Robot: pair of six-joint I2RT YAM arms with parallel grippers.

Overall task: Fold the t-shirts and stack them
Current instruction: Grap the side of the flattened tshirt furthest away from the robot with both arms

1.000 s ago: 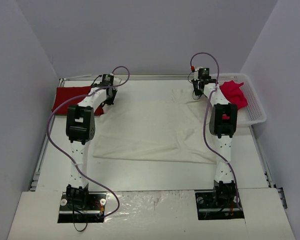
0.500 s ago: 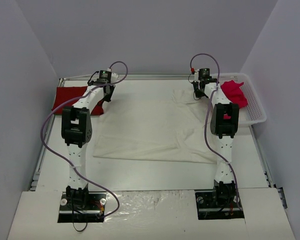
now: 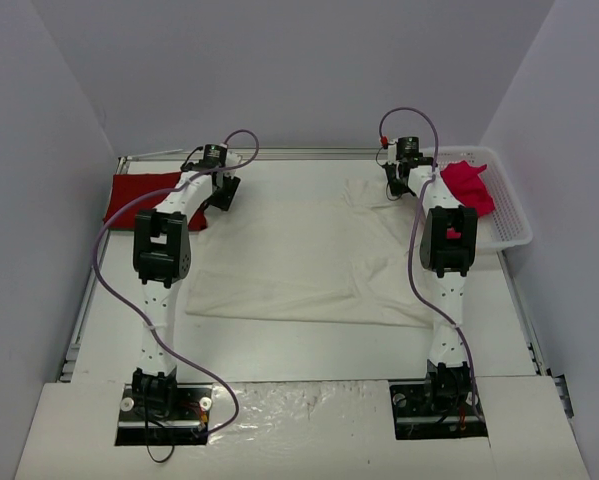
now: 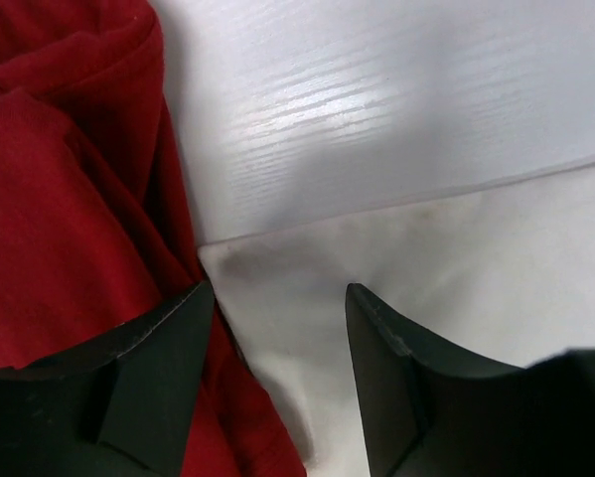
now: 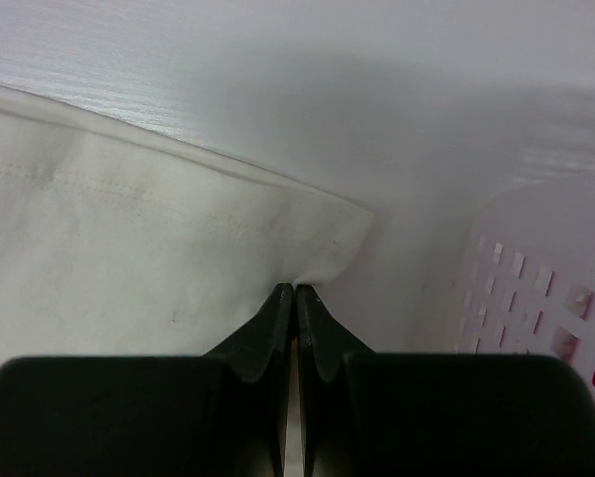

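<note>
A large cream-white t-shirt lies spread flat across the middle of the table. Its far left corner rests on the table between the fingers of my left gripper, which stands open just above it. Beside that corner lies the folded red t-shirt, also seen in the left wrist view. My right gripper is shut on the cream-white shirt's far right corner, the cloth puckering at its fingertips. The pinkish-red t-shirt sits crumpled in the basket.
A white plastic lattice basket stands at the table's far right, and its wall is close beside my right gripper. The red shirt touches the cream shirt's left edge. Grey walls enclose the table on three sides.
My left gripper has opened and let go of the cream-white shirt's far left corner, which now lies flat. The right gripper has stayed shut on its corner.
</note>
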